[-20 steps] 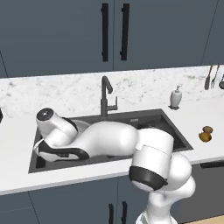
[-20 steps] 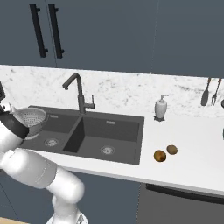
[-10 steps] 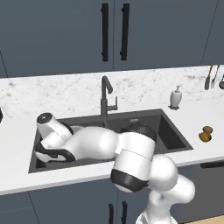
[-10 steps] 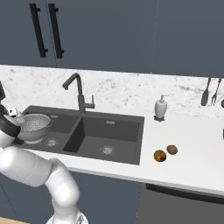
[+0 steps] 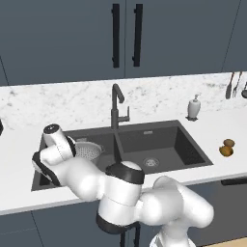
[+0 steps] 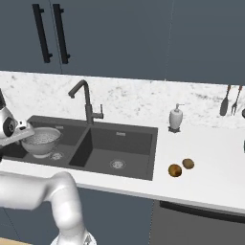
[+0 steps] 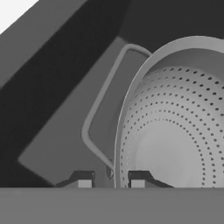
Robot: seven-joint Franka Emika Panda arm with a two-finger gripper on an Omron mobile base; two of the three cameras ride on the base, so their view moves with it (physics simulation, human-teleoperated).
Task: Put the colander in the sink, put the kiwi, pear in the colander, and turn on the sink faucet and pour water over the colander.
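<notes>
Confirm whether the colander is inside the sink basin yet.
Inside: the colander sits upright and empty low in the left basin of the sink, beside the drain, with the pincer straddling its rim.

A colander (image 6: 42, 139) sits in the left basin of the sink (image 6: 129, 129); kiwi (image 6: 188, 163) and pear (image 6: 175, 171) lie right of the sink, close together but not touching.

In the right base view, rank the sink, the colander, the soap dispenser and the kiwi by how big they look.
Largest to smallest:
1. sink
2. colander
3. soap dispenser
4. kiwi, which sits nearer the camera than the dispenser yet looks smaller.
</notes>
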